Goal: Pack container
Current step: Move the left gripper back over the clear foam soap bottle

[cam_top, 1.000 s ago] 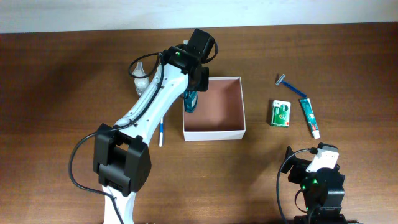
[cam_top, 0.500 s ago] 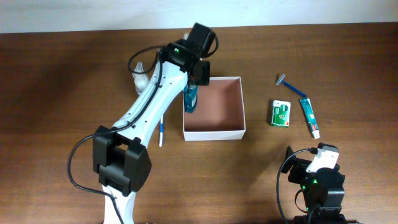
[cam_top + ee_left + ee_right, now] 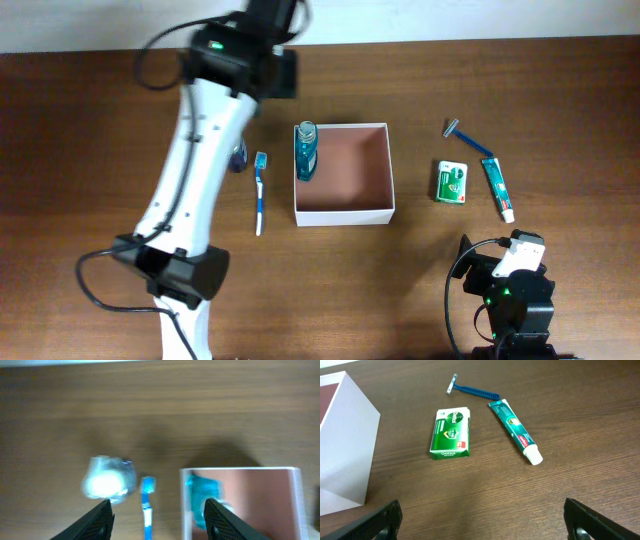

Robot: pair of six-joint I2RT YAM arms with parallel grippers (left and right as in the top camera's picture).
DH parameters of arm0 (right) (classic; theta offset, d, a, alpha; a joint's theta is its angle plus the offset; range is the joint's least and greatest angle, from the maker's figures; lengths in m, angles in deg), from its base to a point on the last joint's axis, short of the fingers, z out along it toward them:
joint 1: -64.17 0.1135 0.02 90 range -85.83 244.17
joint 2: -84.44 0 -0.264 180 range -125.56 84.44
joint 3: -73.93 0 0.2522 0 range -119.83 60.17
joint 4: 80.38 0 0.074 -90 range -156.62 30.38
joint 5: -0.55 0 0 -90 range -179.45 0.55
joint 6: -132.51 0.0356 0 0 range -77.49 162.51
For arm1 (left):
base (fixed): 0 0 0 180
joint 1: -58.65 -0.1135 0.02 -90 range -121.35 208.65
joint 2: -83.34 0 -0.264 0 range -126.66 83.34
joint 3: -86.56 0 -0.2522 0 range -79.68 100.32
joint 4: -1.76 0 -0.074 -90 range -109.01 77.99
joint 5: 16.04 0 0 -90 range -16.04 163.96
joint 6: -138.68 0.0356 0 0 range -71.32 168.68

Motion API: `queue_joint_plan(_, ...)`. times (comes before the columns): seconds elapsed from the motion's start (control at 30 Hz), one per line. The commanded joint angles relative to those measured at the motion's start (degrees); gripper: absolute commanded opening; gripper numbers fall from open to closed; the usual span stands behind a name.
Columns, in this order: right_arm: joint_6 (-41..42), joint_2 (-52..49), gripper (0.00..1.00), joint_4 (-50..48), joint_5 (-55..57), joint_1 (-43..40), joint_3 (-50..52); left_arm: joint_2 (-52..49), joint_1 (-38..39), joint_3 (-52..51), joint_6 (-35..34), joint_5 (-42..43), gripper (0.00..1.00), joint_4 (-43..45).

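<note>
The container [image 3: 350, 175] is a square white-walled box with a pinkish-brown inside, at the table's middle. A teal bottle [image 3: 306, 150] stands inside it against the left wall. My left gripper [image 3: 160, 522] hangs high above the table, open, with nothing between its fingers. Below it I see the container's rim [image 3: 240, 469], the bottle [image 3: 202, 497], a blue toothbrush [image 3: 147, 505] and a clear wrapped item [image 3: 107, 477]. My right gripper [image 3: 490, 525] rests low at the front right, wide open and empty, facing the green packet and toothpaste tube.
The toothbrush [image 3: 260, 190] lies left of the container, and the clear item [image 3: 238, 157] is half hidden by my left arm. Right of the container lie a green packet [image 3: 452, 182], a toothpaste tube [image 3: 497, 188] and a blue razor [image 3: 468, 138].
My left gripper has let go of the teal bottle inside the container, then lifted up and back to the left. The bottle stays upright. The right arm has not moved.
</note>
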Motion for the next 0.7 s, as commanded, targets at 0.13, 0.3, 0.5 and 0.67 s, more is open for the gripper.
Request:
queue_joint_plan(0.13,0.26,0.42,0.99,-0.15,0.72,0.22,0.17,-0.46,-8.46,0.59,0.68,2.4,0.61,-4.76)
queue_joint_plan(0.3,0.26,0.42,0.99,-0.15,0.72,0.22,0.17,-0.46,-11.15,-2.75,0.76,5.7,0.61,-4.72)
queue_joint_plan(0.5,0.26,0.42,0.99,-0.15,0.72,0.22,0.17,-0.46,-11.08,-8.63,4.46,8.28,0.6,-0.17)
queue_joint_plan(0.67,0.26,0.42,0.99,-0.15,0.72,0.22,0.17,-0.48,-11.08,-12.26,4.39,8.26,0.6,2.23)
